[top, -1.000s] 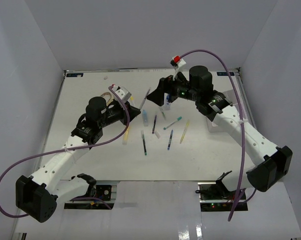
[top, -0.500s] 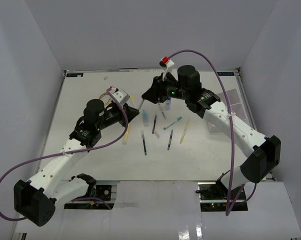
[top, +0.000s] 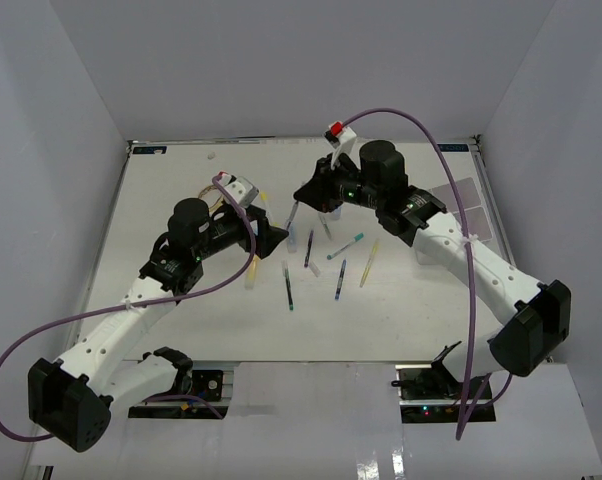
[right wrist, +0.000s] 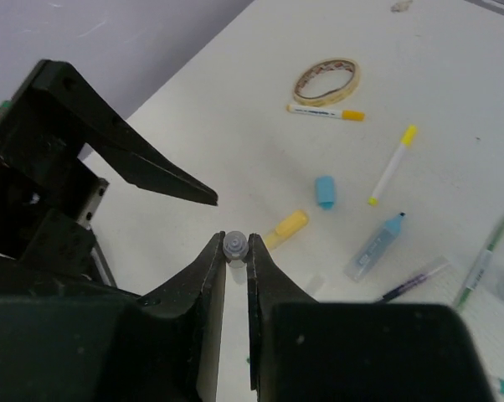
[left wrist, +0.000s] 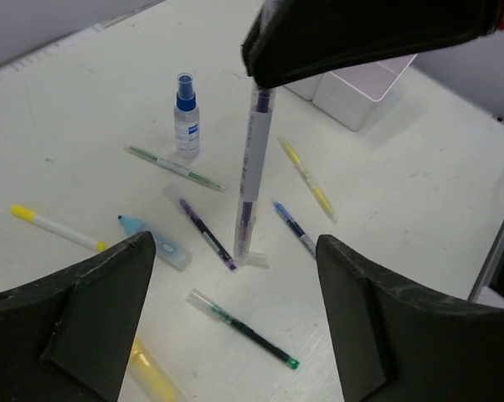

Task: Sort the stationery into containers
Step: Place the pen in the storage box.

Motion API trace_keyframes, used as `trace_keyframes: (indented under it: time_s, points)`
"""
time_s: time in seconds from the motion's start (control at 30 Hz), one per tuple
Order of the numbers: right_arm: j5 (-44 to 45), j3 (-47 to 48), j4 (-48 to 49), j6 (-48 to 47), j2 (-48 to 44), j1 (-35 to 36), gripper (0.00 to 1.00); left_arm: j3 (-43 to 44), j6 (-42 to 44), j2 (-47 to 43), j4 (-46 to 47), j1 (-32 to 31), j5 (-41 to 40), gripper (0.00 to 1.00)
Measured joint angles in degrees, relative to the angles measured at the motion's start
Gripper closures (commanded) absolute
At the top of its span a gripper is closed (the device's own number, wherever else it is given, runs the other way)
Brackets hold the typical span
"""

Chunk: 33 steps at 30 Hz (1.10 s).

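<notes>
My right gripper [right wrist: 235, 249] is shut on the top end of a clear purple-ink pen [left wrist: 252, 167], which hangs nearly upright over the table [top: 181, 200]. My left gripper [left wrist: 235, 251] stands open just in front of the pen's lower end, not touching it. Under them lie loose stationery: a small blue spray bottle [left wrist: 185, 105], a green pen [left wrist: 175, 166], a purple pen [left wrist: 206, 233], a blue pen [left wrist: 292, 226], a yellow pen [left wrist: 306, 177], a light-blue marker [left wrist: 156, 243], a green-tipped pen [left wrist: 244, 329] and a yellow tube [right wrist: 287, 226]. The white containers [left wrist: 361, 88] stand at the far right.
A tan tape roll [right wrist: 326, 81], a yellow-capped marker [right wrist: 326, 111], another yellow-tipped marker [right wrist: 393, 163] and a light-blue eraser [right wrist: 325, 190] lie on the left part of the table. Grey walls close in the table on three sides.
The right gripper came in from the right and shut on the pen's top end. The left gripper, which held the pen, has opened and let it go.
</notes>
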Motion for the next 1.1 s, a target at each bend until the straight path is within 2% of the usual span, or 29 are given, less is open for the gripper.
trace_keyframes:
  time_s: [0.07, 0.23, 0.4, 0.57, 0.8, 1.1]
  points:
    - [3.4, -1.7, -1.5, -1.3, -1.8, -0.4, 0.92, 0.0, -0.7, 0.2, 0.0, 0.0, -0.9, 0.03]
    - [19.1, -3.6, -7.8, -5.6, -7.8, -3.8, 0.92, 0.1, -2.7, 2.1, -0.8, 0.0, -4.4, 0.02]
    - [34.0, -4.8, -10.3, -9.1, -13.8, -15.3, 0.92, 2.3, -5.7, 8.0, -5.1, 0.0, -11.8, 0.02]
    - [44.5, -4.8, -10.6, -13.1, -13.4, -25.2, 0.92, 4.3, -8.1, 13.2, -9.9, 0.0, -18.0, 0.02]
    - [47.5, -3.5, -10.6, -15.1, -4.1, -34.7, 0.92, 4.4, -9.4, 13.4, -12.4, 0.0, -21.7, 0.02]
    - [43.6, -3.5, -8.1, -14.4, 2.3, -41.9, 0.92, 4.4, -10.1, 12.5, -13.0, 0.0, -24.2, 0.02]
